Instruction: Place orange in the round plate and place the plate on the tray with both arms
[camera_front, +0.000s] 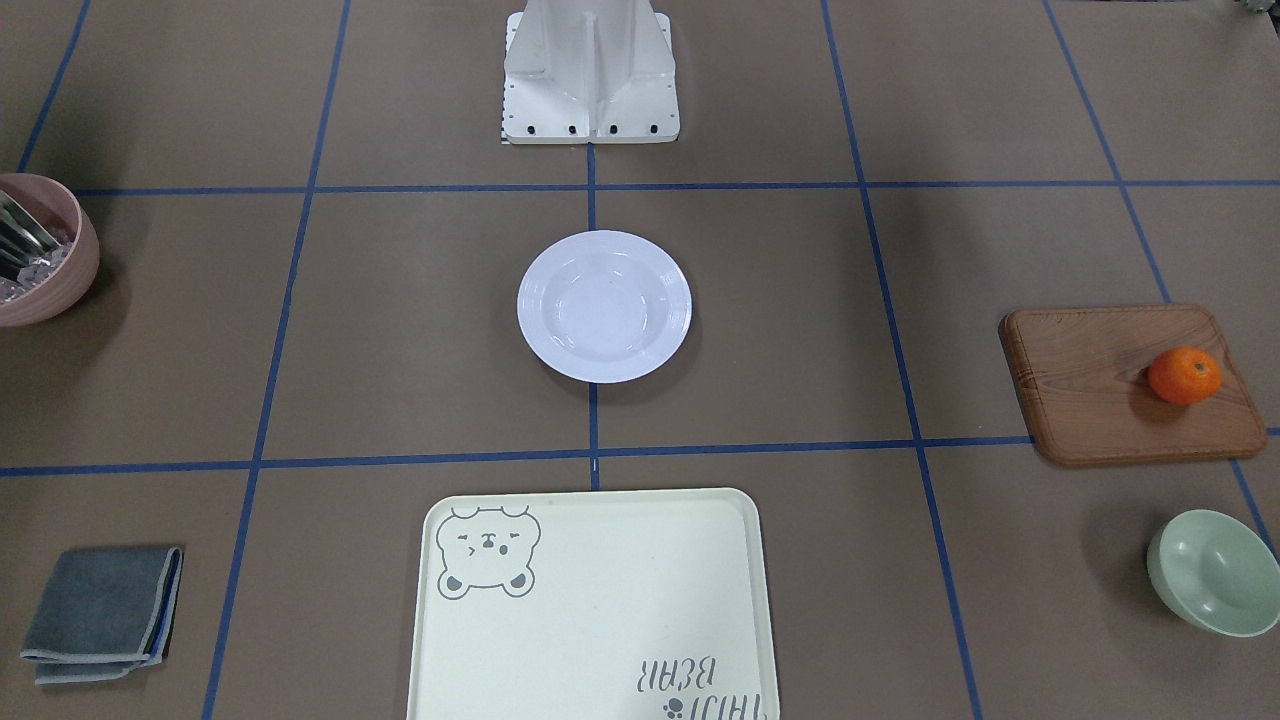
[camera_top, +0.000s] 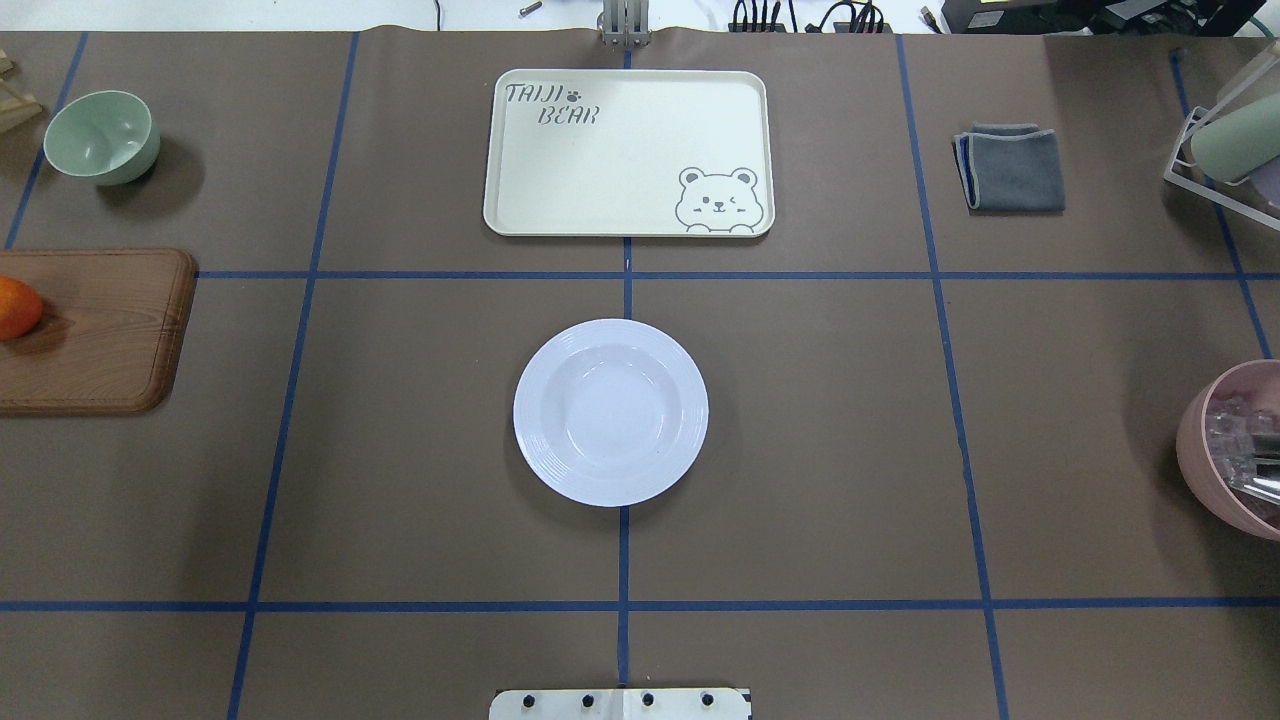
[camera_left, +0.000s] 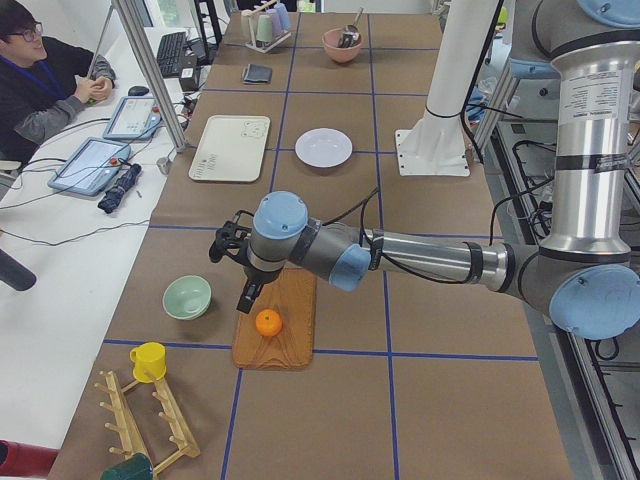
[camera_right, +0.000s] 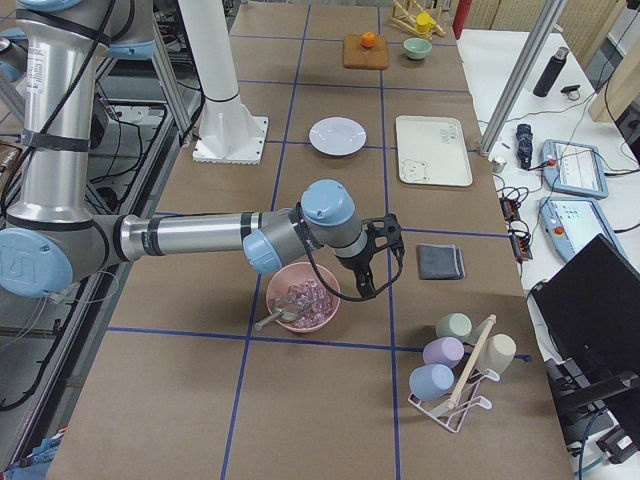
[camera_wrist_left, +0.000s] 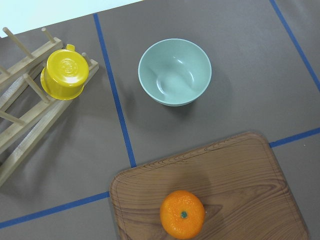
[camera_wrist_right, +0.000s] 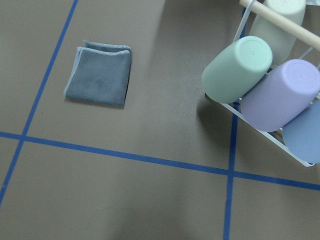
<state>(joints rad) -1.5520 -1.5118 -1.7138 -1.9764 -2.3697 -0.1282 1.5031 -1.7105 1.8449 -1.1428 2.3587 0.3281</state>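
Note:
The orange (camera_front: 1184, 375) (camera_top: 15, 307) (camera_wrist_left: 182, 213) lies on a brown wooden board (camera_front: 1130, 385) at the table's left end. The white round plate (camera_front: 604, 306) (camera_top: 610, 412) sits bare at mid-table. The cream bear tray (camera_front: 600, 610) (camera_top: 620, 150) lies beyond it with nothing on it. My left gripper (camera_left: 246, 298) hangs just above the board, close to the orange (camera_left: 267, 322); it is open. My right gripper (camera_right: 367, 287) hovers by the pink bowl (camera_right: 302, 297) at the far end; it is open too.
A pale green bowl (camera_front: 1213, 572) and a yellow cup (camera_wrist_left: 65, 74) on a wooden rack stand near the board. On the right side are a grey cloth (camera_front: 100, 612) and a rack of cups (camera_wrist_right: 260, 75). The white base (camera_front: 590, 75) stands in front of the plate. A person (camera_left: 40, 80) sits alongside.

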